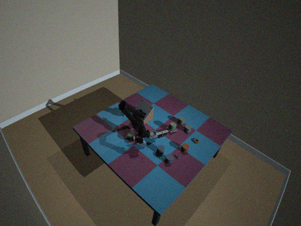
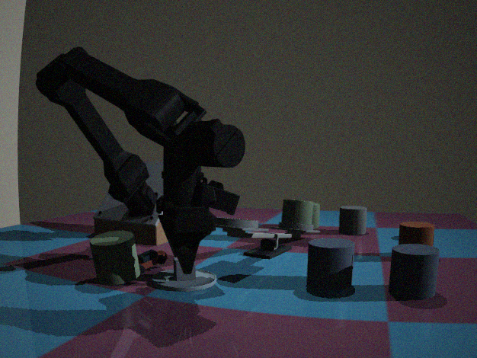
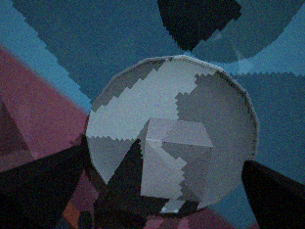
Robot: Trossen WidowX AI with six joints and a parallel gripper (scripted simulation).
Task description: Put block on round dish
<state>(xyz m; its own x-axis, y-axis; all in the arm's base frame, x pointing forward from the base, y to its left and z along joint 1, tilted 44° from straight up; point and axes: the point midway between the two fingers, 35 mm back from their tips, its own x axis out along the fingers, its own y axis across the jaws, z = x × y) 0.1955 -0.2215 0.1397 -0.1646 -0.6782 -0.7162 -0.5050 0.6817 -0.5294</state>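
Note:
The pale block [image 2: 178, 271] [image 3: 163, 168] stands on the round dish [image 1: 140, 144] [image 2: 206, 283] [image 3: 129, 110], towards one side of it. My gripper [image 2: 187, 271] [image 3: 163, 160] is open, low over the dish, with its fingers apart on either side of the block. A green cup [image 1: 131, 136] [image 2: 113, 258] is on the table beside the dish, slightly tilted and clear of it. The other green cup [image 1: 172, 126] [image 2: 296, 215] stands on the far end of the balance [image 1: 162, 132] [image 2: 285, 235]. The balance's near end carries no cup.
Two blue-grey cylinders [image 1: 160, 150] [image 2: 330, 266], an orange cylinder [image 1: 184, 147] [image 2: 416, 233], a grey cylinder [image 1: 187, 129] [image 2: 353, 220] and a green cylinder [image 1: 181, 120] stand beyond. An orange ring [image 1: 196, 138] lies farther off. A small dark-and-orange object [image 2: 148, 260] lies between tilted cup and dish.

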